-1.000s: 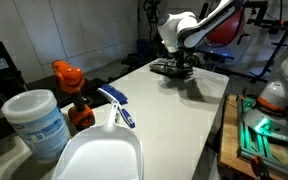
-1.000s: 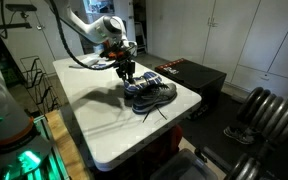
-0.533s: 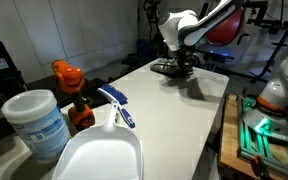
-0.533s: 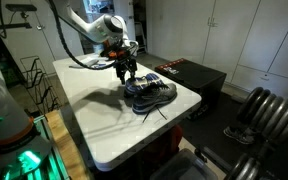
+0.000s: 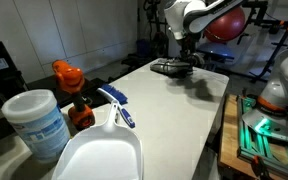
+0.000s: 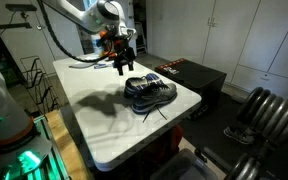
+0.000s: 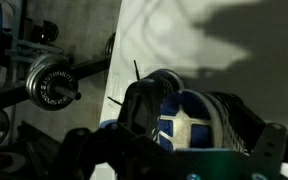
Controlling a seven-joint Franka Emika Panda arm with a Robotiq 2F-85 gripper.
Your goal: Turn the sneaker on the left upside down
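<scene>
Hand (image 6: 125, 67) risen above sneakers (image 6: 149, 93) (empty), dustpan (image 5: 99, 152), tub (image 5: 36, 122), orange drill (image 5: 68, 78) well apart

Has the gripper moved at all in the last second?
Yes. The gripper has gone up, and now hangs higher above the sneakers than before.

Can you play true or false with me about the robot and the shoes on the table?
1. The gripper is holding a sneaker. False: it hangs open and empty above the sneakers.
2. The sneakers sit on a white table. True.
3. The sneakers are upside down. False: only one looks to be tipped over, with its sole showing.
4. A white dustpan shows close to the camera in an exterior view. True.
</scene>
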